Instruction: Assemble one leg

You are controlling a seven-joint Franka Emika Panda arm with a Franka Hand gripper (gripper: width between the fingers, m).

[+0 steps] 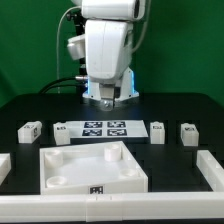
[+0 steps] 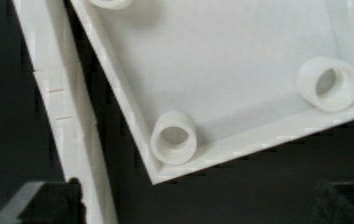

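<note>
- While the arm reaches out over the bench (image 1: 30, 105), the gripper (image 1: 108, 98) is held high above it, touching no part.
- Its dark fingers (image 2: 23, 200) are seen far apart in the wrist view, so the gripper is spread wide and nothing is held.
- Four small white legs stand in a row on the bench, level with the marker board. On the exterior view's left are the outer left leg (image 1: 29, 128) and the inner left leg (image 1: 60, 131). On its right are the inner right leg (image 1: 158, 131) and the outer right leg (image 1: 187, 132).
- The white panel (image 1: 95, 162) lies nearer the camera, open side up, and a round socket (image 2: 174, 135) is shown at its corner.
- No leg is grasped yet, so the step in hand is judged to be the reach for one.
- It would be done well if the gripper were centred over a single leg, lowered astride two flat faces and closed squarely (a tilted grasp would hinder seating in a socket).
- The inner legs stand near the board, so contact with it should be avoided.
- The fingertips are hard to make out in the exterior view.
- No leg is seen in the wrist view.
- A pale notched strip (image 2: 58, 110) beside the panel cannot be identified.
- White pieces at both edges of the exterior view are cut off.
</note>
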